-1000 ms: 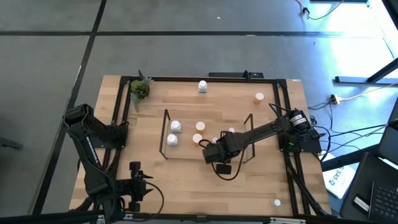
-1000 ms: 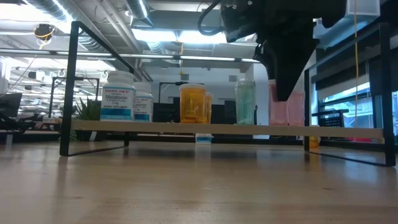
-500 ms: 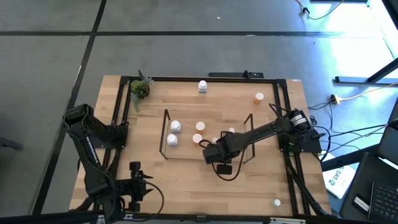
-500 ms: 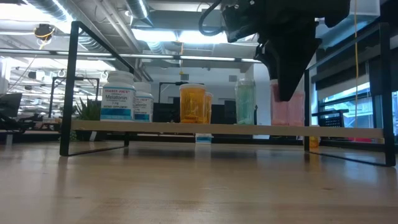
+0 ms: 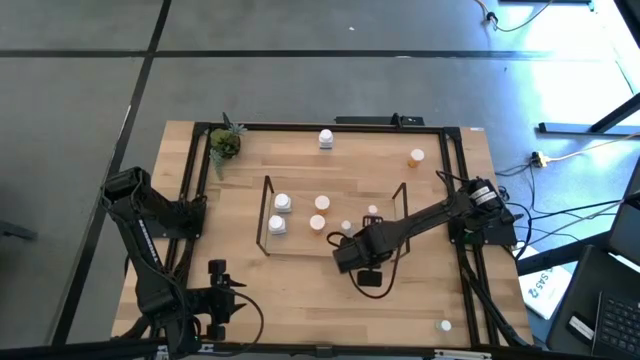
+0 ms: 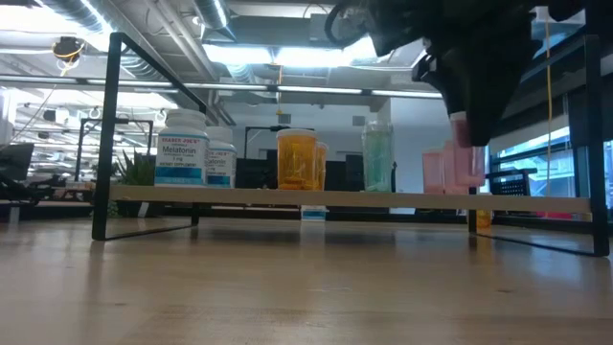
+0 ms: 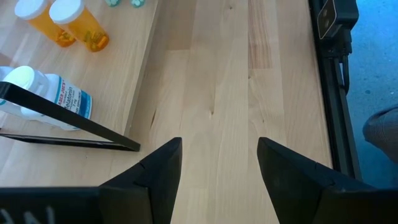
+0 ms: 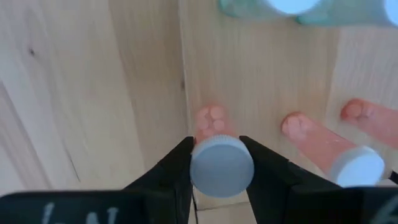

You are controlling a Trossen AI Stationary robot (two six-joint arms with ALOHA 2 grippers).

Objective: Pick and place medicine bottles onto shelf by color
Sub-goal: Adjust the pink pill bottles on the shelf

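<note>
Spanning the middle of the wooden table, the wire shelf carries bottles lined up by colour: two white bottles at one end, orange ones next, two teal ones after that, and two pink bottles standing near the far end frame. The right arm reaches diagonally in from its corner, and the right gripper hangs over the shelf's front edge, its fingers clamped on the sides of another small pink bottle with a white cap. From table height that pink bottle sits raised above the shelf board, just beside the two pink ones already standing there. The left arm is folded back at its own front corner, and the left gripper hovers over bare table with its fingers spread and nothing between them. Off the shelf, a white-capped bottle and an orange bottle stand near the back edge, a small potted plant occupies the back corner, and one tiny white cap shows near the front right corner.
</note>
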